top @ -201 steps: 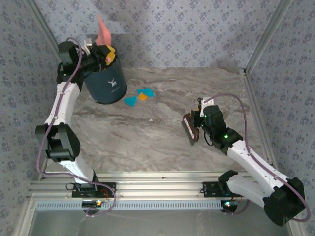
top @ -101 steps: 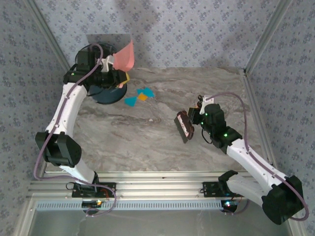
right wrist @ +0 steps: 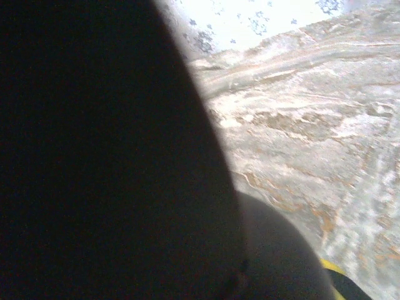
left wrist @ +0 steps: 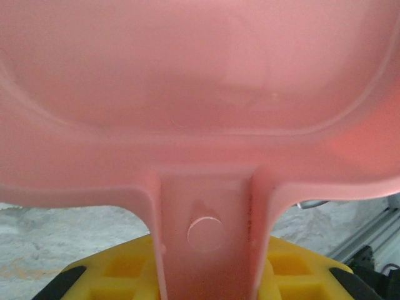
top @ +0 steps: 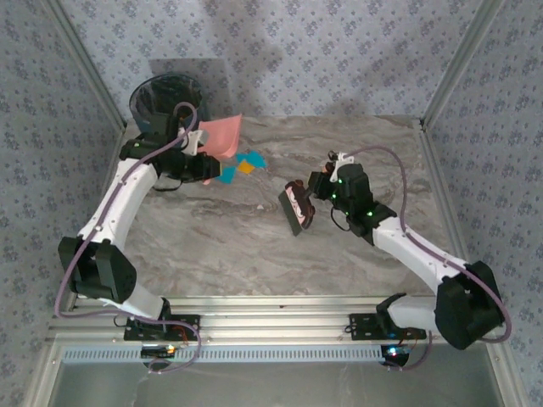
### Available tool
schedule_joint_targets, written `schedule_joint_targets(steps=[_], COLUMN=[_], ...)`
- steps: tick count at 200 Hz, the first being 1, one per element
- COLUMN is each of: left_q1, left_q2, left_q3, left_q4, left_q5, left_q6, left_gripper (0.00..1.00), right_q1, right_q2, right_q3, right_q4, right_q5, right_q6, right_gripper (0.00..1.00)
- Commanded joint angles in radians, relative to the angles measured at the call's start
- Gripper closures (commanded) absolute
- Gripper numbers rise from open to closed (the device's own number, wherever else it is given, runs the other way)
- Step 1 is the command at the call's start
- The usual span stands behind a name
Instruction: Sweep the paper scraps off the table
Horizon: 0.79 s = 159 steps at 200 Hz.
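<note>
A: What sits at upper left?
B: The left gripper is clamped on the pink dustpan, near the paper scraps on the table.
A: And right of centre?
B: The right gripper is closed around a dark brush.

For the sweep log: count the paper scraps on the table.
4 scraps, clustered beside the dustpan: a teal one on the left, an orange one in the middle, two more teal ones touching each other behind and to the right of it. The dustpan may cover more.
</note>
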Motion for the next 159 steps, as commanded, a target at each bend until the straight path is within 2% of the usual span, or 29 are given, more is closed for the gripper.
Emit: schedule_joint_targets(steps=[1, 59, 111, 159], left_q1=[-0.014, -0.015, -0.014, -0.014], left_q2=[-0.067, -0.135, -0.159, -0.153], left_q3=[-0.037, -0.122, -0.139, -0.142], left_q4=[0.029, 0.114, 0.127, 0.127], left_q5=[-0.044, -0.081, -0.132, -0.139], left_q6=[0.061, 0.07, 0.079, 0.087], left_gripper=[1.0, 1.0, 1.0, 1.0], right_q1=[0.006, 0.015, 0.02, 0.039], right_q2=[0.067, 0.307, 0.562, 0.751], right_q3=[0.071, 0.247, 0.493, 0.671], right_q4=[0.141, 0.213, 0.245, 0.243], right_q5=[-0.022, 0.006, -0.024, 0.056], right_q6=[0.077, 0.204, 0.406, 0.56], right_gripper=[1.0, 1.0, 1.0, 1.0])
